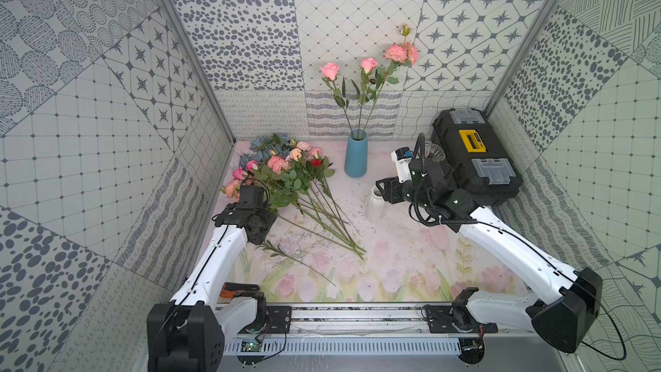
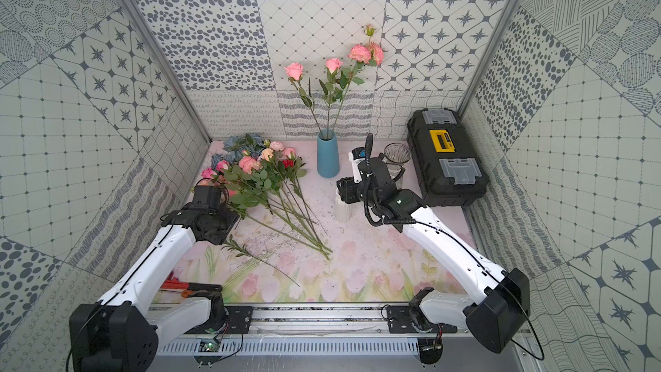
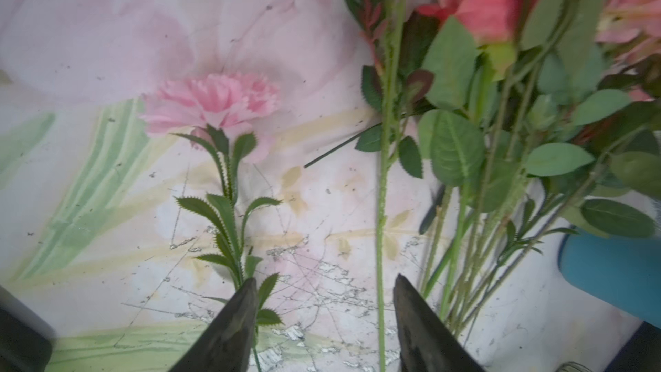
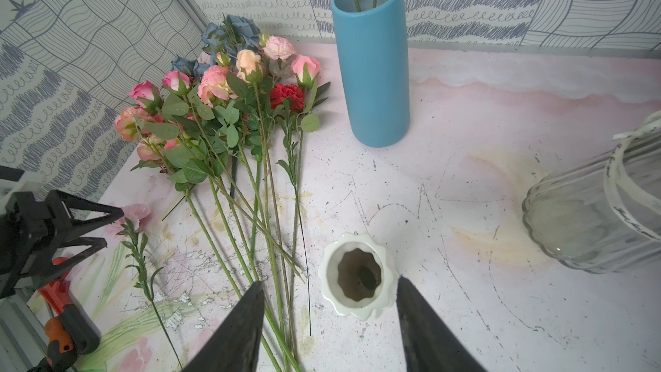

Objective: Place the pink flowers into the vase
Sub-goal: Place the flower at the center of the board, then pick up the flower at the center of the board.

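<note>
The blue vase (image 1: pixel 356 157) (image 2: pixel 328 157) (image 4: pixel 372 66) stands at the back middle with three pink flowers (image 1: pixel 368 66) upright in it. More pink flowers (image 1: pixel 282 173) (image 2: pixel 257 173) (image 4: pixel 214 101) lie in a heap on the mat to its left. One pink carnation (image 3: pixel 211 101) (image 4: pixel 134 214) lies apart beside the heap. My left gripper (image 3: pixel 325 277) (image 4: pixel 113 229) is open low over the mat. One green stem (image 3: pixel 382 245) runs below its fingers without being pinched. My right gripper (image 4: pixel 329 280) (image 1: pixel 380 191) hangs open, empty, right of the heap.
A white ribbed vase (image 1: pixel 373 207) (image 4: pixel 357 277) sits under the right gripper. A glass vase (image 2: pixel 395 159) (image 4: pixel 590 209) and black toolbox (image 1: pixel 472 159) stand at the back right. Blue hydrangeas (image 1: pixel 266 148) and a red carnation (image 4: pixel 286 96) lie in the heap. An orange-handled tool (image 2: pixel 186 286) lies front left.
</note>
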Motion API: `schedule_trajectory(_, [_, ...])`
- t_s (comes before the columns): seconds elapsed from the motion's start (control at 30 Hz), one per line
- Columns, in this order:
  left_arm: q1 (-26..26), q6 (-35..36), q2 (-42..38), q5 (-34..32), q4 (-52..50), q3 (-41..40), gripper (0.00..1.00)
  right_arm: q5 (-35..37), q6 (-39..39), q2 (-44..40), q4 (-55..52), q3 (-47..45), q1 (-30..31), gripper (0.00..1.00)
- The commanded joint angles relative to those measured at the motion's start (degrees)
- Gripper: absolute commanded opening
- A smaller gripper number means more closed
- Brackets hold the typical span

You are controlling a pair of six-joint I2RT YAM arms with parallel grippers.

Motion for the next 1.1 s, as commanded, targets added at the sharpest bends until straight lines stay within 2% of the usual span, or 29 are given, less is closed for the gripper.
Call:
schedule_trajectory(0.0, [-0.5, 3.6, 4.2, -2.6, -2.5, 7.5, 0.6, -0.2, -0.3, -0.1, 1.3, 2.0, 0.1, 0.6])
schedule_trajectory(0.13, [0.1, 4.7, 12.2, 0.4, 4.0, 11.4, 0.52, 0.5, -0.6, -0.5, 1.1, 1.9, 0.1, 0.6])
schedule_trajectory(0.33, [0.5, 4.4, 24.3, 7.7, 12.7, 16.2, 0.33, 0.8, -0.7, -1.1, 0.7, 1.4, 0.1, 0.6])
schedule_trajectory(0.6, [0.6, 4.8, 31.9, 8.7, 15.4, 19.8, 0.29, 1.4, -1.0, -2.1, 0.1, 0.9, 0.0, 0.6])
schedule_trajectory(0.93, [0.9, 3.9, 36.5, 7.7, 17.7, 20.9, 0.28, 2.7, -1.3, -3.2, -0.7, 0.3, -1.0, 0.6])
schedule_trajectory(1.07, [0.9, 3.7, 36.5, 7.1, 17.8, 21.3, 0.16, 2.5, -0.9, -3.8, -0.7, -0.1, -1.2, 0.6])
